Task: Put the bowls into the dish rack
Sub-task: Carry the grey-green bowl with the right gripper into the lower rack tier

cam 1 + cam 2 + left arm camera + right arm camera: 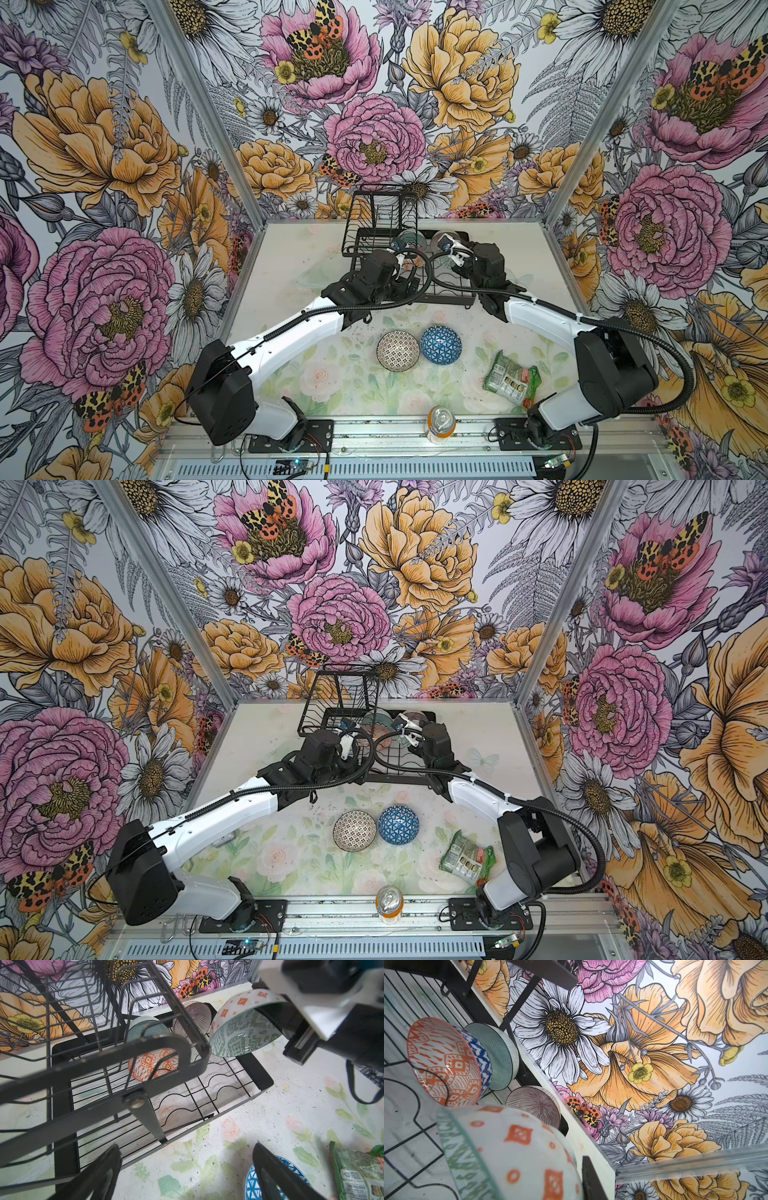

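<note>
Dish rack (pixel 374 216): black wire with flat metal end plates. It has a raised basket over one end and a low tray with a wavy wire floor.
Right claw (pixel 276 1016): narrow, pinching the rim of the green-maze bowl (pixel 243 1036). It holds the bowl tipped on edge over the rack's low tray; whether the bowl touches the wires, I cannot tell.
Green-maze bowl: glossy ceramic with a green maze inside. The outside is white with orange squares and rings, plainest in the right wrist view (pixel 512 1153).
Left claw (pixel 187 1147): wide and holding nothing, just outside the rack's front edge.
Orange bowl (pixel 151 1064): on edge in the rack's tray, under the raised basket. Only the right wrist view (pixel 444 1061) shows its blue-and-white outside.
Teal bowl (pixel 145 1026): finely ringed, on edge at the back of the rack behind the orange bowl.
Pink-striped bowl (pixel 193 1016): thin radiating lines, on edge at the back of the rack, beside the teal bowl.
Lattice bowl (pixel 398 350): round and upright on the table in front of the rack. It shows in both top views and in neither wrist view.
Blue bowl (pixel 441 345): a triangle-patterned bowl, upright and just beside the lattice bowl. The left wrist view catches only a sliver (pixel 253 1184).
Snack packet (pixel 513 376): crinkled green foil, in front of the rack and well apart from it.
Can (pixel 441 424): a metal cylinder, standing farthest from the rack.
</note>
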Available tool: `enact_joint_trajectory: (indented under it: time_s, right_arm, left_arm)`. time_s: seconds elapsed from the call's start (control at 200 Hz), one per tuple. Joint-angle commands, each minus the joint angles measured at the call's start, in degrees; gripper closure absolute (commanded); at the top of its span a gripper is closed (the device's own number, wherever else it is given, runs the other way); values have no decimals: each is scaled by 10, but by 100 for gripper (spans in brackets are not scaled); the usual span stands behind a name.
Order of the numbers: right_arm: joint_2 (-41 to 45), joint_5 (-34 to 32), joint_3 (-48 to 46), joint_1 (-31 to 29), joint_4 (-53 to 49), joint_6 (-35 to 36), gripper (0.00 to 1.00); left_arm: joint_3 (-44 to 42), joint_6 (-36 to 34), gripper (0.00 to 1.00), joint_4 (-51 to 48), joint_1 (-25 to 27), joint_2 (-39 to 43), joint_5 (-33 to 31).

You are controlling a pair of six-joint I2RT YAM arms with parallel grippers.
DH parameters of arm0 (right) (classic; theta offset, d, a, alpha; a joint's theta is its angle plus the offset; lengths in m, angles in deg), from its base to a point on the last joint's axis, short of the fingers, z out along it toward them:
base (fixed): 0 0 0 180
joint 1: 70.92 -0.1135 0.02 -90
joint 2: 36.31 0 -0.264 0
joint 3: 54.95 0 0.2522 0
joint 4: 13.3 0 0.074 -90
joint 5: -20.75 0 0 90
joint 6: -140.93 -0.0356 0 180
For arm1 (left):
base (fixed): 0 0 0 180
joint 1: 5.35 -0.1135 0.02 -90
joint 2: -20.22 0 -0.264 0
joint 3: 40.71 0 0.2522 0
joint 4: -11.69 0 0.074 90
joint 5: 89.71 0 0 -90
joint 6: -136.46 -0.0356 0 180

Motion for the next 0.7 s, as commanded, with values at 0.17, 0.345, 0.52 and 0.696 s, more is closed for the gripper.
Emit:
enact_joint_trajectory:
  time_s: [0.17, 0.345, 0.52, 0.696]
  right_arm:
    - [-82, 54, 22, 38, 170, 156, 100]
    - [-123, 82, 39, 50, 177, 164, 100]
    - [-160, 93, 53, 54, 184, 174, 100]
    - [-195, 90, 58, 54, 223, 186, 100]
  left_arm:
    - [-6, -8, 1, -3, -7, 12, 16]
    - [-9, -8, 1, -3, -8, 14, 18]
    - [-12, -7, 1, -3, -14, 11, 22]
    - [-15, -2, 1, -2, -15, 9, 27]
